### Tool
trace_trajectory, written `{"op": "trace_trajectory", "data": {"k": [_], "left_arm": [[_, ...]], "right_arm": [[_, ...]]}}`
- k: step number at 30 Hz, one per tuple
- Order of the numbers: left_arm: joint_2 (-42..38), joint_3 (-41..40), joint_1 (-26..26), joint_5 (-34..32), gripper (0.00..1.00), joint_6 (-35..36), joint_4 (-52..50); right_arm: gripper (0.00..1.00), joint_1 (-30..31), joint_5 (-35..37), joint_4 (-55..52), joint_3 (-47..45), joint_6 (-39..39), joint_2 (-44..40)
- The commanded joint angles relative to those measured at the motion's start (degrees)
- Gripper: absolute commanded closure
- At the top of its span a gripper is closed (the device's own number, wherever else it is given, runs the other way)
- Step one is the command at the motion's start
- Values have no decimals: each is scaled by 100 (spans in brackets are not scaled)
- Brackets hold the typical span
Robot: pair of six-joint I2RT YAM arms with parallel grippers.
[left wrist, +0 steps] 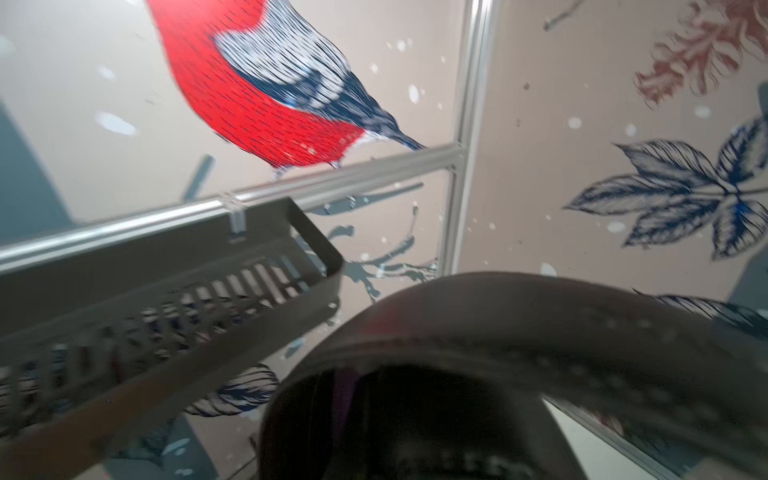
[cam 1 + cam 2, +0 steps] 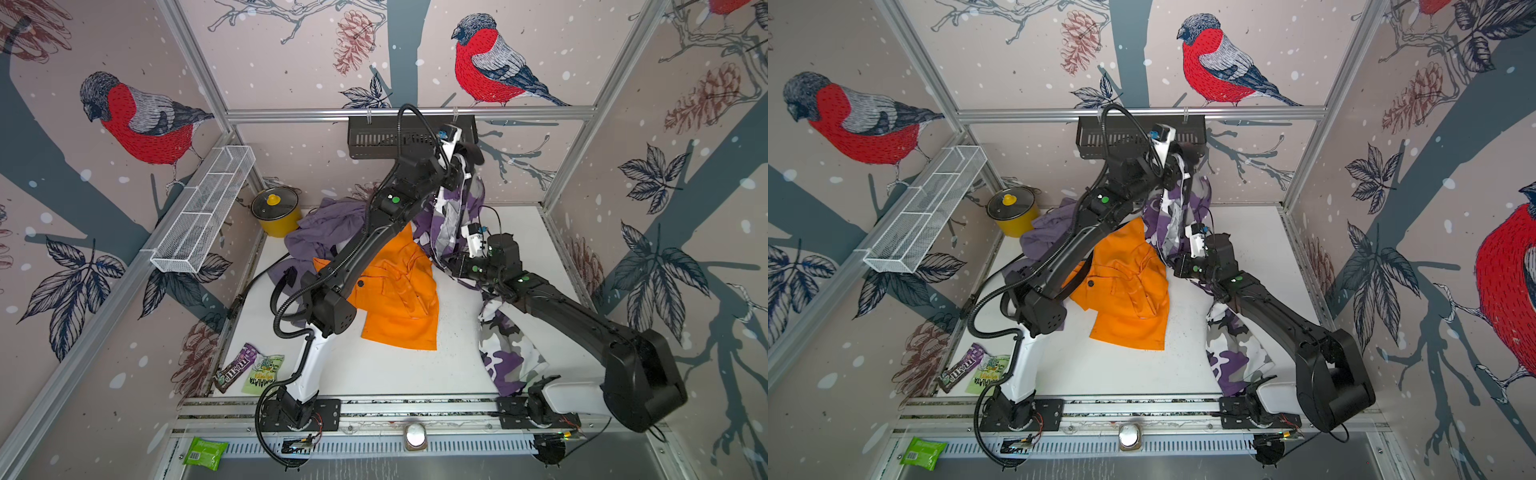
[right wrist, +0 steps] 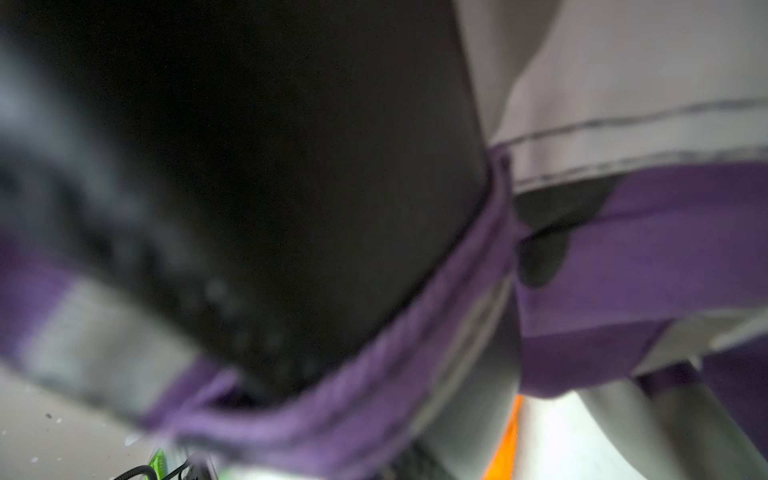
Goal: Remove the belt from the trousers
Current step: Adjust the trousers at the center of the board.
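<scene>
1. Left jaws, high beside the black basket [image 2: 374, 137], pinch the belt [image 1: 519, 316] tight.
2. Camouflage trousers [image 2: 505, 345] hang from it (hem on the table [image 2: 395, 374]).
3. Right jaws sit buried in trouser cloth; their state cannot be told.

Trousers [image 2: 505, 353]: matt woven cloth, creased. Belt [image 1: 519, 316]: dark, smooth, leather-like, faint sheen, stitched along the edge. Orange garment [image 2: 399, 307]: matt cloth, folded. Pot [image 2: 282, 224]: glossy yellow wall, shiny glass-like lid. Basket [image 2: 203, 216]: white-coated wire mesh. Tray [image 2: 374, 141]: matt black slotted metal. Frame [image 2: 311, 114]: bare brushed metal. Table [image 2: 395, 370]: smooth matt white. Wrappers [image 2: 235, 368]: shiny plastic film.
</scene>
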Motion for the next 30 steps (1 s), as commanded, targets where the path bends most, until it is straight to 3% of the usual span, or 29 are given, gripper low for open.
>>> {"op": "trace_trajectory", "data": {"k": [1,4,8,11,19,24,28,30], "left_arm": [[184,-117,-13,723,100,54,421],[313,-552,-24,868,100,182,260],[515,-725,-126,1004,100,422,35],[628,-701,-257,1087,100,566,-32],[554,-554,-493,1106,100,890,-358],[560,-463,-647,1055,100,1088,-609],[597,-383,-666,968,100,1045,-704],[571,-363,-666,1003,100,1020,-760]], "right_arm": [[58,-175,430,-643,-177,140,-717],[35,-613,676,-1554,-311,170,-1632],[17,-1082,1165,-2407,-169,-17,-2604],[11,-1456,1450,-2887,263,-585,-2557],[7,-1768,1488,-2548,1105,-1713,-1434],[7,-1656,1251,-2322,1495,-1958,-885],[6,-1271,1729,-2362,1448,-2096,-693],[12,-1259,2024,-2314,1238,-2103,-608]]}}
